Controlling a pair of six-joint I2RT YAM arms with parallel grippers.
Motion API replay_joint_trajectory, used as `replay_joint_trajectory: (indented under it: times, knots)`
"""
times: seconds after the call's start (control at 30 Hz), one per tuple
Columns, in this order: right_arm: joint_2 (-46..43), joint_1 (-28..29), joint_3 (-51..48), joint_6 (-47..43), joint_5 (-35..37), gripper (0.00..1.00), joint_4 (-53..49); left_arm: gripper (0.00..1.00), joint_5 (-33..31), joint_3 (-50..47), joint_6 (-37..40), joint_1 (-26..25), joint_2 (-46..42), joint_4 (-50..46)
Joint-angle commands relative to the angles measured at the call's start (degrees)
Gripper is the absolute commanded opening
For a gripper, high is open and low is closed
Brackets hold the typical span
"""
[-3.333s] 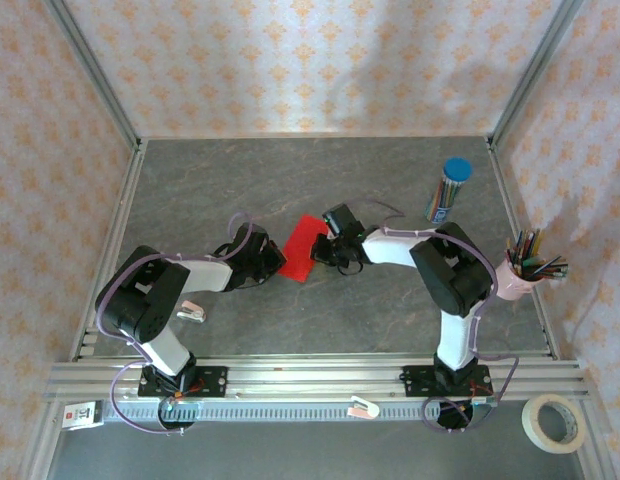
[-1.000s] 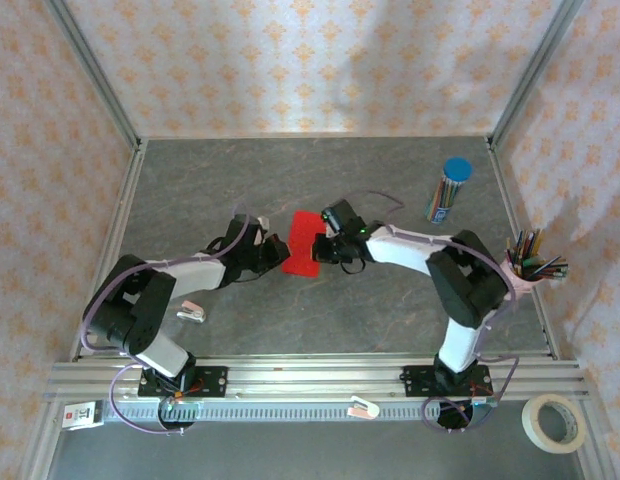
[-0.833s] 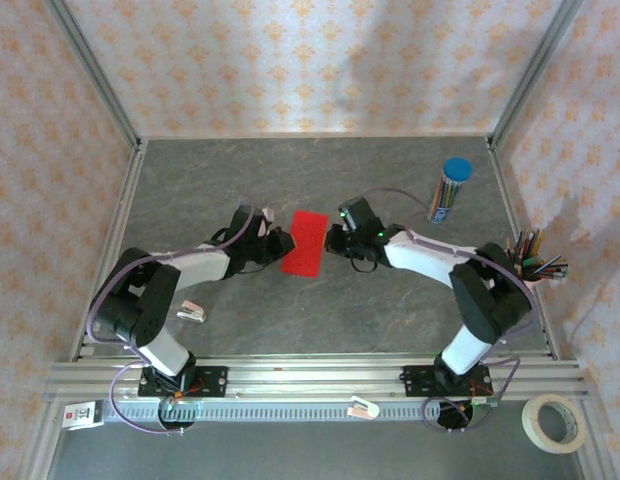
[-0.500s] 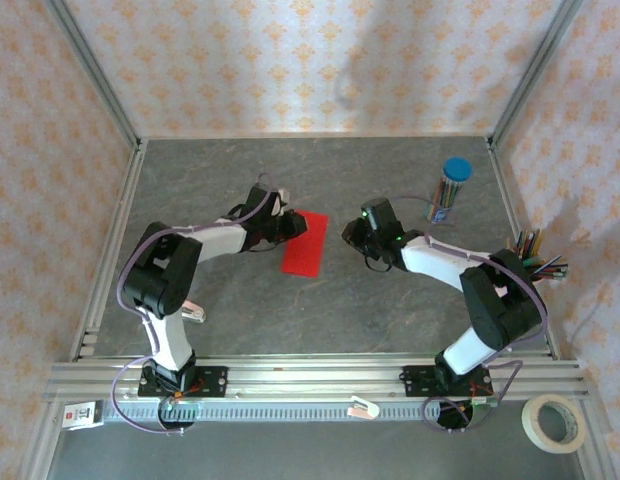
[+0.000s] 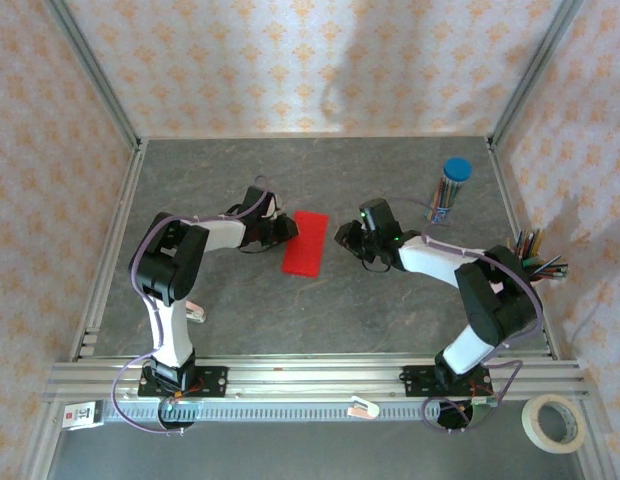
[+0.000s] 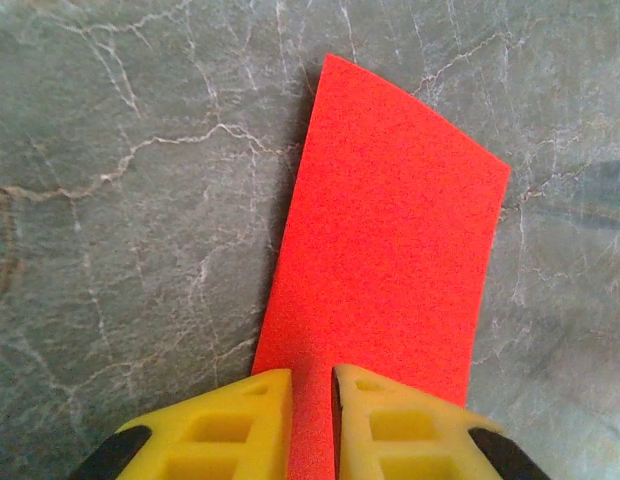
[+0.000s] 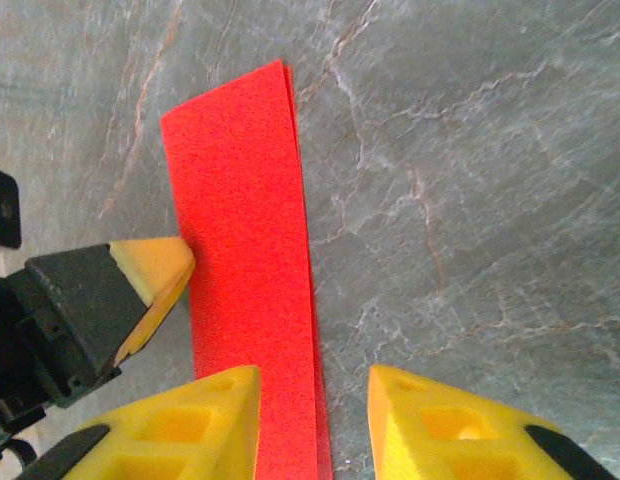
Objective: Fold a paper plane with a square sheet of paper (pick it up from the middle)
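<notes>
At table (image 5: 240, 310) centre, red paper (image 5: 306, 243) released flat, left gripper (image 5: 287, 229) seemingly barely parted, right gripper (image 5: 341, 237) open, backed off.

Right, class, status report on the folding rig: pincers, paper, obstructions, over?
Left pincer slightly open at left edge of red paper. Right pincer open by its right edge. Paper flat on table, folded rectangle. Pencil tube far right, apart.

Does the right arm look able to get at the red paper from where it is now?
Probably yes. The right gripper sits open just beside the red paper, nothing between them; the left gripper is at the opposite edge.
</notes>
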Motion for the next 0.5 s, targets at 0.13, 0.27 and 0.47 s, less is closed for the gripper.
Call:
replay_joint_trajectory:
  times: [0.13,0.27,0.47]
  knots:
    - [0.92,3.13,-3.48,4.88,-7.13,0.36,3.47,0.17,-3.17,-5.46,-7.22,-0.73,-0.48,-0.41]
    - [1.06,5.38,-5.91,8.26,-8.41,0.37,5.67,0.16,-4.89,-7.6,-11.25,-1.28,-1.8,0.81]
    - [2.27,6.77,-6.91,9.83,-9.58,0.37,7.31,0.15,-7.24,-8.04,-12.78,-1.28,-1.82,0.52]
